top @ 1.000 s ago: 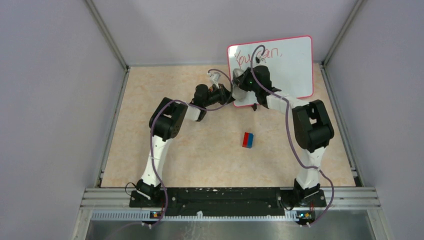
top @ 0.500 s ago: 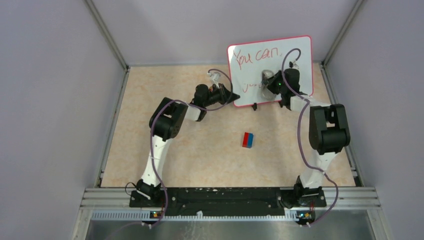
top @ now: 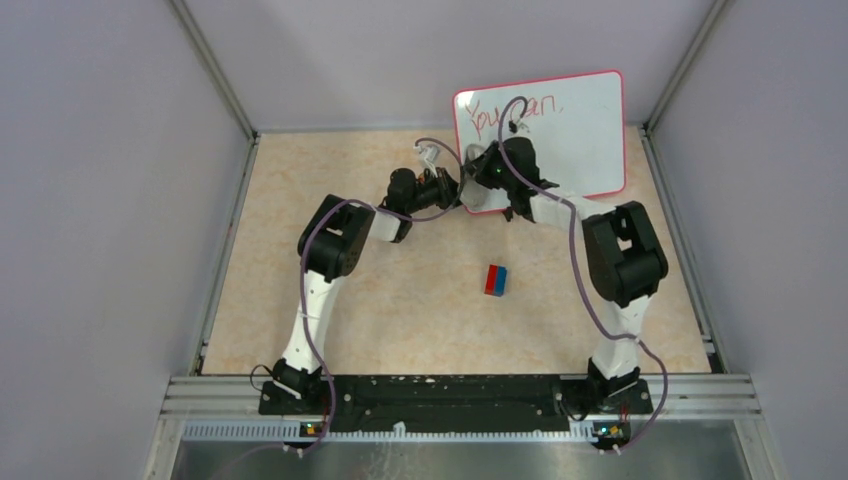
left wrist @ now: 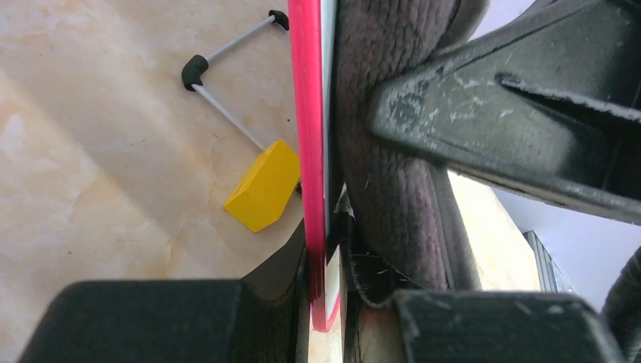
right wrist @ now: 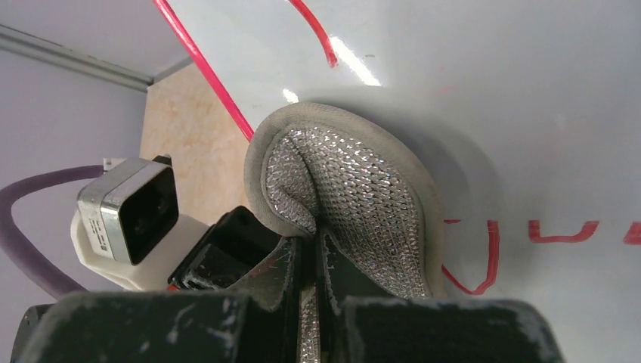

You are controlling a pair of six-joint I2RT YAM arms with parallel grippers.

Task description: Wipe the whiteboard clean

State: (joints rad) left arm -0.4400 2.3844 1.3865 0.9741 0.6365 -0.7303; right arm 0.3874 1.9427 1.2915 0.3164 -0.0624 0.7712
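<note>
White and glossy with a thin red-pink frame, the whiteboard (top: 590,130) stands upright at the back of the tan bench (top: 380,300), just right of centre, its face turned toward the arms. Red handwriting (top: 547,103) runs along its top, partly hidden behind the right arm's cable. The left claw (top: 462,188) reaches in from the left and meets the board at its lower left corner. In the left wrist view the red frame edge runs straight down between the two fingers, which are closed almost completely and pinch the board's edge from front and back. The right claw (top: 487,170) sits just beside it, in front of the board's left half. Its jaws are fully closed on a grey pad (right wrist: 355,189) with a silver mesh face and a soft grey rim. The pad is pressed flat against the white surface, close to the left frame. More red strokes show on the board just to the right of the pad and above it. Behind the board, the left wrist view shows a yellow block (left wrist: 263,186) lying on the bench right beside the frame, next to a thin wire foot (left wrist: 227,113) with black tips. A red and blue block (top: 496,280) lies on the bench nearer the arm bases, well apart from the board and both claws.
</note>
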